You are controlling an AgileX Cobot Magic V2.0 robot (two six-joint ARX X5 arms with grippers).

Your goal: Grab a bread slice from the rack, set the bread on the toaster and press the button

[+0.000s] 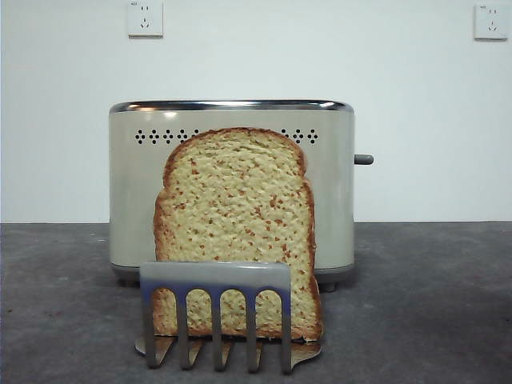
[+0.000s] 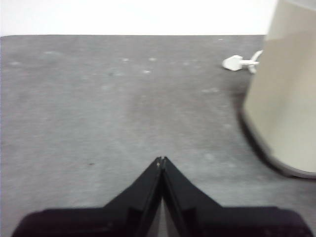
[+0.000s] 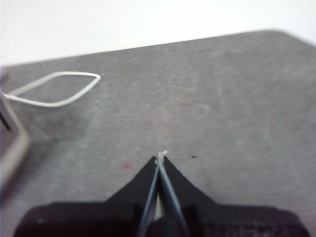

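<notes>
Front: 1 slice of bread (image 1: 236,232) upright in 1 rack (image 1: 216,314), directly before 1 toaster (image 1: 232,188); 1 button (image 1: 364,159) at its 3 o'clock end; 2 wall sockets (image 1: 145,18).

Left wrist: left gripper (image 2: 161,160) jaws closed, empty, over table (image 2: 108,108); toaster at 2 o'clock, 1 plug (image 2: 239,62).

Right wrist: right gripper (image 3: 161,157) jaws closed, empty; 1 white cable (image 3: 54,89) loop at 10 o'clock, blurry, prob. the toaster's.

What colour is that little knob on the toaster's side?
Dark grey button, clearest in the front view.

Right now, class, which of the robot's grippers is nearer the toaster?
Left. The left gripper, jaws shut, hangs over the table beside the toaster, whose cream side fills its wrist view's edge. The right gripper, also shut, shows only a sliver of it, further off.
</notes>
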